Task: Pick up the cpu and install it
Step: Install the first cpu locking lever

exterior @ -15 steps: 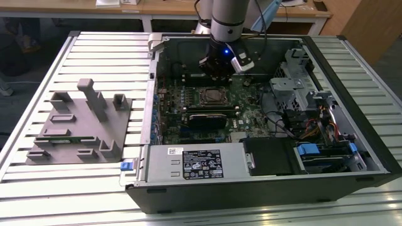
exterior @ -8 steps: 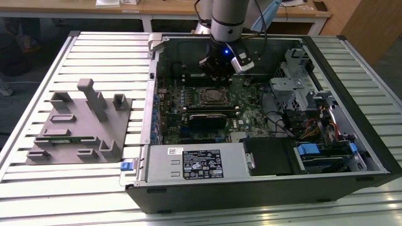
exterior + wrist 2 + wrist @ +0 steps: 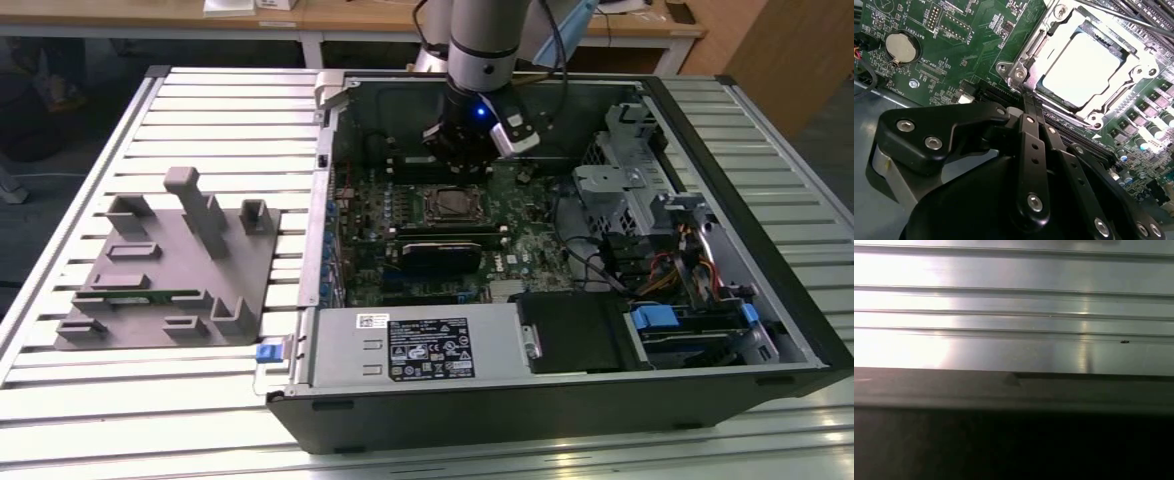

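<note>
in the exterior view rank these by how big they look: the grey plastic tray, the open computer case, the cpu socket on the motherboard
1. computer case, by far the largest.
2. grey plastic tray on the exterior view's left.
3. cpu socket, smallest, below the gripper.

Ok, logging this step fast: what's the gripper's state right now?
Gripper: shut, holding nothing, fingers together just short of the cpu, which sits in the motherboard socket.

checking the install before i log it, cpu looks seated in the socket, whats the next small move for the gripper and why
Probably a short lift straight up. In the second wrist view the cpu lies flat inside the socket frame, and the gripper hangs just beside it, carrying nothing. Rising should clear the frame without nudging the chip.
</note>
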